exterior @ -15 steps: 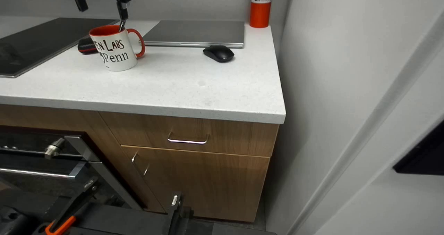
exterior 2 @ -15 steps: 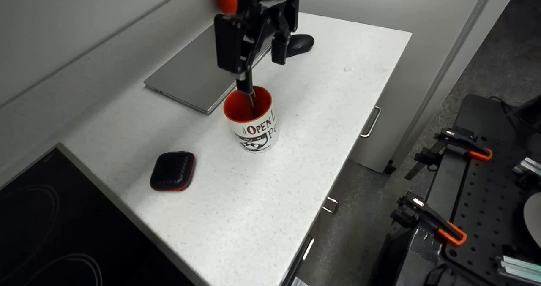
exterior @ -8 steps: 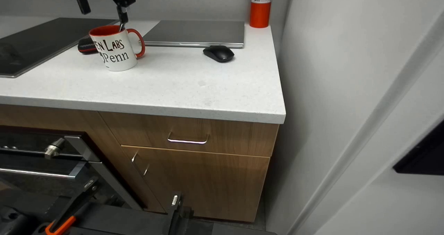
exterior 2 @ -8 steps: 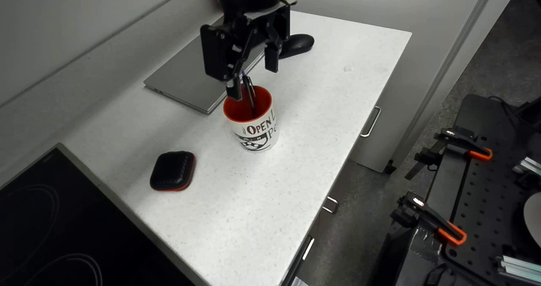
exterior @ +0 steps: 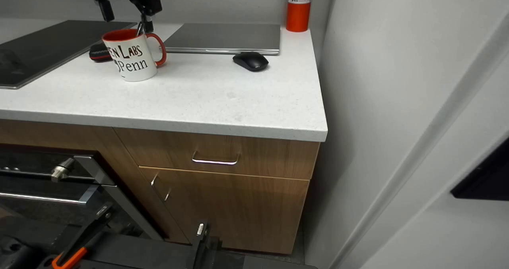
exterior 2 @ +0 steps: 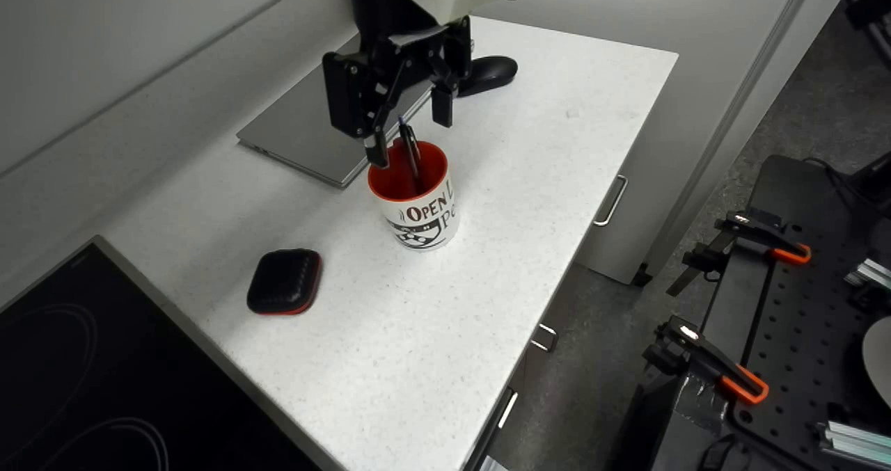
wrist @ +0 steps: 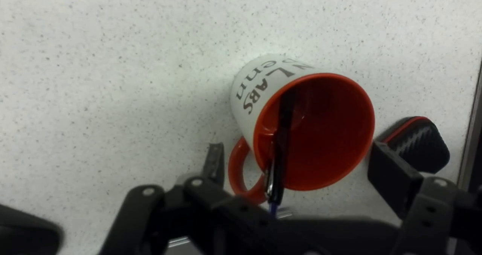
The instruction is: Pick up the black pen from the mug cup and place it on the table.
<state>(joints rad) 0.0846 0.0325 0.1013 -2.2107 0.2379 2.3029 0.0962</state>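
The black pen [exterior 2: 412,152] leans upright in the white mug cup [exterior 2: 426,227], its blue-tipped end above the red rim; it also shows in the wrist view [wrist: 279,153]. The mug [exterior: 135,64] stands on the white table [exterior: 206,98], its red handle towards the laptop. My gripper [exterior 2: 409,131] is open and empty over the mug. In the wrist view my gripper [wrist: 301,162] has its fingers apart on either side of the pen, which is nearer the left finger [wrist: 214,161]. Neither finger touches the pen as far as I see. The pen's lower end is inside the mug.
A closed grey laptop [exterior: 226,38] lies behind the mug, with a black mouse [exterior: 251,62] beside it. A small black case with red trim [exterior 2: 285,281] lies near the cooktop [exterior 2: 69,360]. A red extinguisher [exterior: 298,16] stands at the back.
My open gripper has moved towards the laptop side and slightly down, uncovering the pen's top in an exterior view. The pen and mug have not moved.
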